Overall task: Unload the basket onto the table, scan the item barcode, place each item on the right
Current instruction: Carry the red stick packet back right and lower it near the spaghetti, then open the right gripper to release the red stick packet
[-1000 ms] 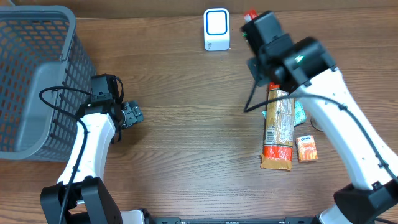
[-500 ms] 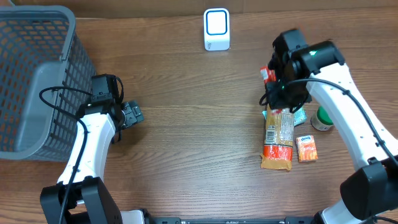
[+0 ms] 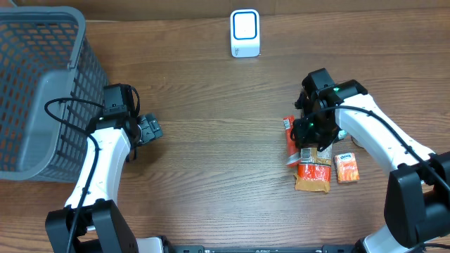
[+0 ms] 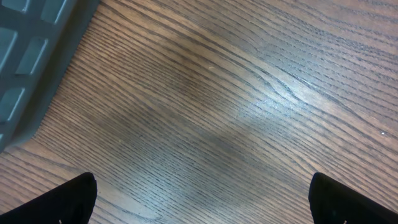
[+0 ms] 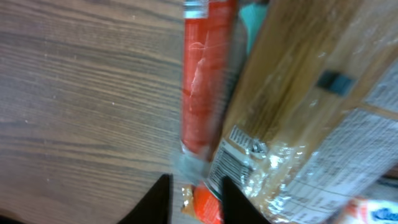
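Your right arm has swung down from beside the scanner (image 3: 245,33), and the red tube (image 5: 202,81) it carried is just dropping from its opening jaws. On the right gripper (image 5: 198,200) the jaws stand a little apart and clamp nothing. The tube stretches straight ahead of their tips, its side against the pasta packet (image 5: 298,112) ahead and to the right. On the left gripper (image 4: 204,202) the jaws are spread wide above the wood and hold nothing.

Overhead looked straight down on brown wooden table (image 3: 211,154). Wrist views sat close, facing down; right shared clear-wrapped spaghetti packet (image 5: 298,93) with overhead.
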Controlling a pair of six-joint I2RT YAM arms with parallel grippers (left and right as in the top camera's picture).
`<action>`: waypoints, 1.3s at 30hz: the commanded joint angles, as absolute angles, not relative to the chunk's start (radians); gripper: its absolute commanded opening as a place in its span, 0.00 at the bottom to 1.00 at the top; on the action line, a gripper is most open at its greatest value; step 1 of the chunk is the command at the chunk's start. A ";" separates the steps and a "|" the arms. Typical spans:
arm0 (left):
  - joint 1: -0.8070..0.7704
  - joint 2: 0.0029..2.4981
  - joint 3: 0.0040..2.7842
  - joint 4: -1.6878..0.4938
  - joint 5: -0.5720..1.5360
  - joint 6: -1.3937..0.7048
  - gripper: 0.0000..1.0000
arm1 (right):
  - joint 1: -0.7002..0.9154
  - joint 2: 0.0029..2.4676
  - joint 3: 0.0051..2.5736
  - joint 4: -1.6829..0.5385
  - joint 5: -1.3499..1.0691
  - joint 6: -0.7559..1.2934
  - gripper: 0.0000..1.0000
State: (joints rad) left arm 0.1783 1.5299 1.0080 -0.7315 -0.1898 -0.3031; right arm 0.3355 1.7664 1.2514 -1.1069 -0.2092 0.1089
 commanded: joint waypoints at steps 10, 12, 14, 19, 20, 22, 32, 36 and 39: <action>0.176 1.526 1.026 -0.728 -0.183 -0.295 1.00 | 0.333 1.599 1.245 -1.057 -0.237 0.109 1.00; 0.176 1.526 1.026 -0.728 -0.183 -0.295 1.00 | 0.322 1.530 1.245 -1.052 -0.237 0.109 1.00; 0.176 1.526 1.026 -0.728 -0.183 -0.295 1.00 | 0.313 1.481 1.245 -1.055 -0.237 0.109 1.00; 0.176 1.526 1.026 -0.728 -0.183 -0.295 1.00 | 0.311 1.435 1.245 -1.056 -0.237 0.108 1.00; 0.176 1.526 1.026 -0.728 -0.183 -0.295 1.00 | 0.311 1.436 1.245 -1.056 -0.237 0.108 1.00; 0.176 1.526 1.026 -0.728 -0.183 -0.295 1.00 | 0.311 1.439 1.245 -1.056 -0.237 0.108 1.00; 0.176 1.526 1.026 -0.728 -0.183 -0.295 1.00 | 0.311 1.439 1.245 -1.056 -0.237 0.108 1.00; 0.176 1.526 1.026 -0.728 -0.183 -0.295 1.00 | 0.311 1.439 1.245 -1.056 -0.237 0.108 1.00; 0.176 1.526 1.026 -0.728 -0.183 -0.295 1.00 | 0.311 1.439 1.245 -1.056 -0.237 0.108 1.00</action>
State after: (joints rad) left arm 0.1783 1.5299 1.0080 -0.7315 -0.1898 -0.3035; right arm 0.3149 1.4361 1.2423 -1.0592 -0.2317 0.1055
